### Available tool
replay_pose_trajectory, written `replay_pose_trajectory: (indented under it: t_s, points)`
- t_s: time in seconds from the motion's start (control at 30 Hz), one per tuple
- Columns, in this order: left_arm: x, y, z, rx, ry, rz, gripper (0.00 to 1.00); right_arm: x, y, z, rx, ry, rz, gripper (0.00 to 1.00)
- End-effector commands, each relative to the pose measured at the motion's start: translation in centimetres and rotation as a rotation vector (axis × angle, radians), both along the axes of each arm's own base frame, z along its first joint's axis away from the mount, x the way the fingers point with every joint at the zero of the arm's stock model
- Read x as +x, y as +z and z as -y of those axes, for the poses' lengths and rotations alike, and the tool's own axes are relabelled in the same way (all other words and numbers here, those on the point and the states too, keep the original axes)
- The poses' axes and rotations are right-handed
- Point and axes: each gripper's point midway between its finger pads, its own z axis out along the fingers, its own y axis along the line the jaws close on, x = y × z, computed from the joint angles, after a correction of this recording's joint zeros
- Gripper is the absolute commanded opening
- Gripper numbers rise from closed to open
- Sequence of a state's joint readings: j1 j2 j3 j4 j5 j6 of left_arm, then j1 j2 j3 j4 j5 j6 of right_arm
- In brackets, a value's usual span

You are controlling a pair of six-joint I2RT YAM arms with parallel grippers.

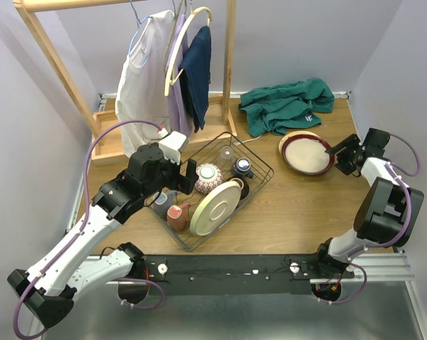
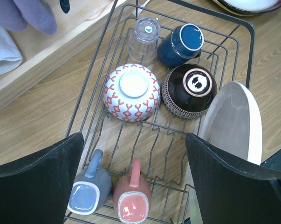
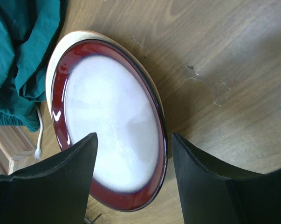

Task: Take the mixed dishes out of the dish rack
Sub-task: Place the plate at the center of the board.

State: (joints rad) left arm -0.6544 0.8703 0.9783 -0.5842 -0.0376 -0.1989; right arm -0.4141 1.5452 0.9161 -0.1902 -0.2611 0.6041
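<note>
Top external view: the dish rack (image 1: 255, 157) sits mid-table, and my left gripper (image 1: 189, 177) hangs over its 10 o'clock side, jaws apart, holding nothing. At the rack's 2 o'clock, out on the table, lies a red-rimmed plate (image 1: 306, 152) with a cream rim peeping beneath. So unloading is begun, I judge, but barely. My right gripper (image 1: 335, 151) hovers at that plate's 3 o'clock side.

Left wrist view: seven pieces are left in the rack — clear glass (image 2: 145, 37), blue cup (image 2: 182, 44), patterned bowl (image 2: 131, 92), dark bowl (image 2: 190, 89), cream plate (image 2: 231, 123), grey cup (image 2: 86, 193), red cup (image 2: 131, 198). My finger cuts off the cream plate's lower part.

Right wrist view: jaws apart above the red-rimmed plate. Whether they touch it, or how many plates lie under it, I cannot tell.
</note>
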Motion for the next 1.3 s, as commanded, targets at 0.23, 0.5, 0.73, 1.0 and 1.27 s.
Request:
replay_pose_trajectory:
  t_s: [0.23,0.5,0.73,1.0,1.27]
  points:
    - [-0.9,-0.4,1.0,-0.008,-0.079,-0.042,0.99,1.6,-0.4,-1.9,0.113,0.085,0.005,0.72]
    - [-1.2,-0.9,1.3,-0.007,-0.1,-0.066,0.99,2.1,-0.5,-2.3,0.136,0.112,0.007,0.72]
    - [-1.5,-1.1,1.5,-0.007,-0.117,-0.079,0.99,2.9,-0.1,-2.8,0.14,0.133,0.002,0.72]
    - [-2.2,-1.3,2.2,-0.021,-0.167,-0.11,0.99,2.9,-1.2,-3.5,0.123,0.166,-0.053,0.73]
    - [-3.2,-0.8,3.4,-0.063,-0.235,-0.149,0.99,1.6,-1.0,-2.2,0.037,0.127,-0.114,0.75]
